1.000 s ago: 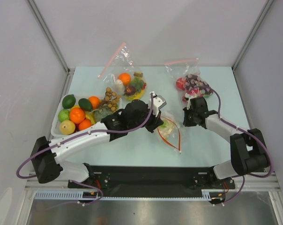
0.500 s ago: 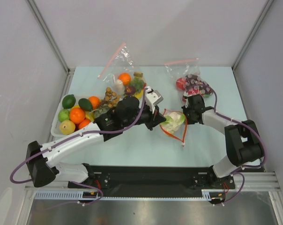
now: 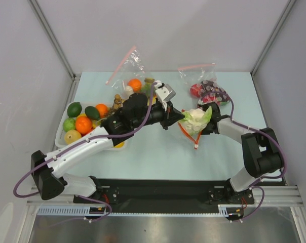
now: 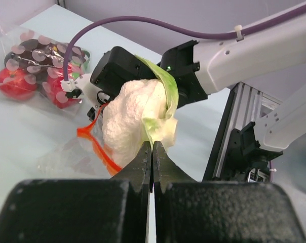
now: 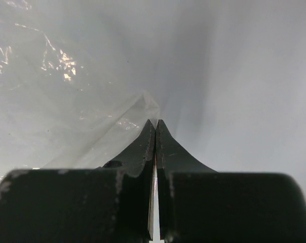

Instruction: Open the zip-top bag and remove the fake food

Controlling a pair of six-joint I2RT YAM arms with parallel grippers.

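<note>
The zip-top bag [image 3: 190, 136] hangs in mid-table, its red-orange rim drooping below the pale white-green leafy head [image 3: 196, 119]. My left gripper [image 3: 177, 120] comes in from the left. In the left wrist view it [image 4: 152, 148] is shut on the lower leaf edge of the head [image 4: 138, 116], with the red-orange rim [image 4: 94, 147] just left of the jaws. My right gripper [image 3: 207, 123] is close on the head's right side. In the right wrist view it [image 5: 154, 124] is shut on a corner of the bag's clear film [image 5: 107, 136]. A brown bumpy cluster [image 3: 117, 101] lies by the tray.
A white tray [image 3: 59, 135] at the left holds oranges, green fruit and a yellow fruit. A pink-zip bag of toys [image 3: 135, 81] lies at the back middle and another with red-purple toys [image 3: 207, 91] at the back right, near my right arm.
My left gripper has risen and moved toward the back. The leafy head lay inside the rim loop on the table and is now up between the grippers, with the rim hanging below it.
</note>
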